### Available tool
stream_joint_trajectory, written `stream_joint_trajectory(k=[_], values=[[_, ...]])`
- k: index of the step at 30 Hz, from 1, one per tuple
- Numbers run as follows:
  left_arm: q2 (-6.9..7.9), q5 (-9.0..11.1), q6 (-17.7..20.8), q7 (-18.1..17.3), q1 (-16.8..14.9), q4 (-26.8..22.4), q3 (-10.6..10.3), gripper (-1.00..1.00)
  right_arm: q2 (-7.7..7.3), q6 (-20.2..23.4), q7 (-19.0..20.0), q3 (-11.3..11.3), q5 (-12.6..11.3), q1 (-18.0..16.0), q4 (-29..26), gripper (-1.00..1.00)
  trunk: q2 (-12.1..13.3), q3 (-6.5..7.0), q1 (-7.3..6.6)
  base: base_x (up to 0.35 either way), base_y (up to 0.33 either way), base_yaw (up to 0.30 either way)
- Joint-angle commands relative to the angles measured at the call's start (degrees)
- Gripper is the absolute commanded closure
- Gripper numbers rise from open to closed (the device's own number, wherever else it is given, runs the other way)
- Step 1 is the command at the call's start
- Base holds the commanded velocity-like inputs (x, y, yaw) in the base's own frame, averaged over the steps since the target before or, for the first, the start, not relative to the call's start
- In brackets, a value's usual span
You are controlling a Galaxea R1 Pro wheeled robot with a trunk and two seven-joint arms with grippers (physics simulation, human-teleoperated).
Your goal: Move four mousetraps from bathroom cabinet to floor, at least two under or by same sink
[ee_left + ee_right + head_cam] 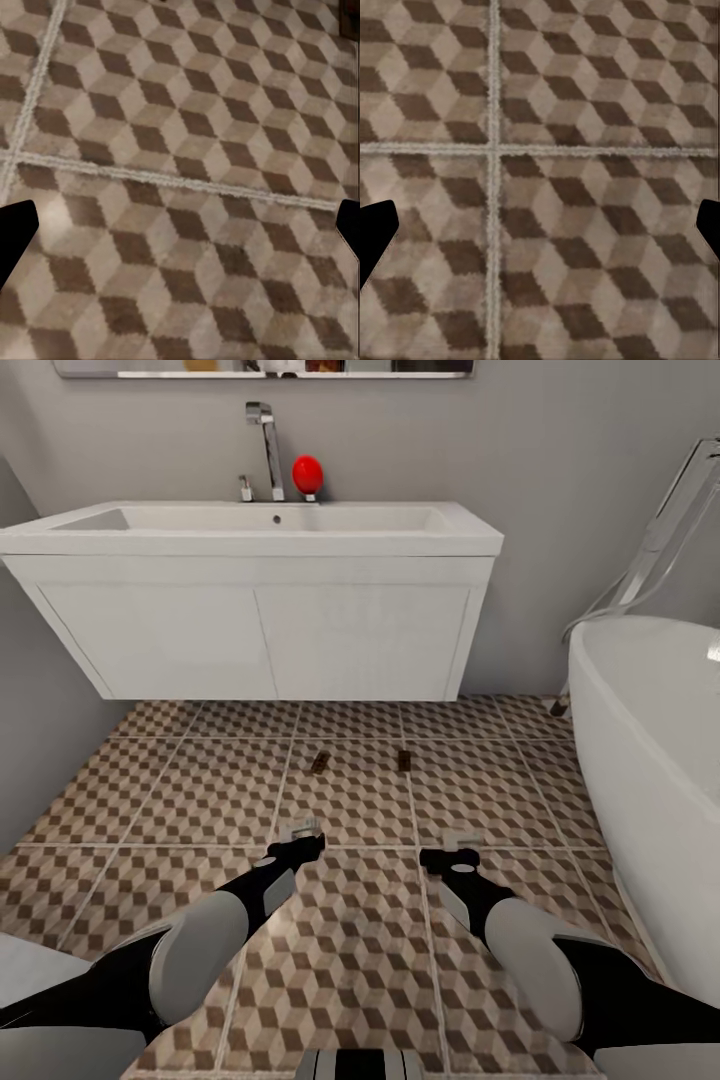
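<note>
Dark brown mousetraps (319, 762) (404, 760) on tiled floor (200, 790) beyond both wide-open, empty claws (303, 834) (458, 848), near sink (250, 540).

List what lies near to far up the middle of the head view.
Left gripper and right gripper → two mousetraps on the bathroom floor → sink → faucet → wall.

I see the cube-patterned floor (200, 790) carrying two mousetraps, one (319, 763) and another (404, 760), lying apart near its far edge, just in front of the sink (260, 610).
</note>
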Motion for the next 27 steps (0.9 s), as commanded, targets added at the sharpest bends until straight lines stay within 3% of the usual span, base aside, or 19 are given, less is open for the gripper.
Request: stream_joint_trajectory(k=[1, 13, 22, 27], values=[[-0.02, -0.6, -0.2, 0.3, 0.0, 0.1, 0.4, -1.0, 0.03, -0.2, -0.2, -0.5, 0.6, 0.0, 0.1, -1.0, 0.0, 0.19, -0.03, 0.0, 0.0, 0.0], [0.0, -0.5, -0.2, 0.3, 0.0, 0.1, 0.4, -1.0, 0.21, -0.1, -0.2, -0.5, 1.3, 0.0, 0.2, -1.0, 0.2, 2.84, -0.34, 0.0, 0.0, 0.0], [0.05, -0.5, -0.2, 0.3, 0.0, 0.1, 0.4, -1.0, 0.18, -0.3, -0.2, -0.5, 4.9, 0.0, 1.5, -1.0, 0.3, 4.84, -0.57, 0.0, 0.0, 0.0], [0.06, -0.5, -0.2, 0.3, 0.0, 0.1, 0.4, -1.0, 0.13, -0.3, -0.3, -0.5, 5.7, 0.0, 1.7, -1.0, 0.3, 5.95, -0.7, 0.0, 0.0, 0.0]])
